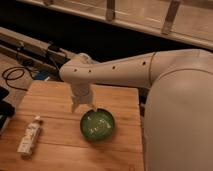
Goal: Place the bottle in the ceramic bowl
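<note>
Wooden table (50, 102): bottle (30, 136) lying left, green bowl (98, 125) centre, hand (83, 106) just above bowl

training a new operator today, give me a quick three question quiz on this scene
1. True or false: the bottle is already in the bowl.
2. Where is the gripper? A) over the bottle B) by the bowl's back left rim C) off the table
3. How does the bottle lie on the wooden table?

Key
1. False: it lies on the table, left of the bowl.
2. B
3. On its side, near the table's left edge.
</note>
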{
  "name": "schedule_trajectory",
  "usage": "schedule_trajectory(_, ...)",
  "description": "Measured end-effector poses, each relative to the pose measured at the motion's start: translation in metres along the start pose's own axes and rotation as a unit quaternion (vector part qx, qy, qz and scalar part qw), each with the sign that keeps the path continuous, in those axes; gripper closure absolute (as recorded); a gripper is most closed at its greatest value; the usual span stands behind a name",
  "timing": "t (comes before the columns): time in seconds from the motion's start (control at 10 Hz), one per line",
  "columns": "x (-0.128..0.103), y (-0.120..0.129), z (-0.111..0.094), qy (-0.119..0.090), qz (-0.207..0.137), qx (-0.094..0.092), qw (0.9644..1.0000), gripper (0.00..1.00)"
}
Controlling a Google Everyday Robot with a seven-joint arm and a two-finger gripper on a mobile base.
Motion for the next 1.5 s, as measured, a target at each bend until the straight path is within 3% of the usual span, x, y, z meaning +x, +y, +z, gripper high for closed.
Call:
schedule_trajectory(1.1, -0.001, -0.001, 0.000, -0.002, -0.001, 0.002, 1.0000, 0.35)
schedule_trajectory(1.4, -0.007, 0.026, -0.012, -0.022, -0.041, 0.015, 0.9988, 0.35)
schedule_trajectory(1.5, -0.013, 0.049, -0.017, -0.031, -0.065, 0.019, 0.9972, 0.35)
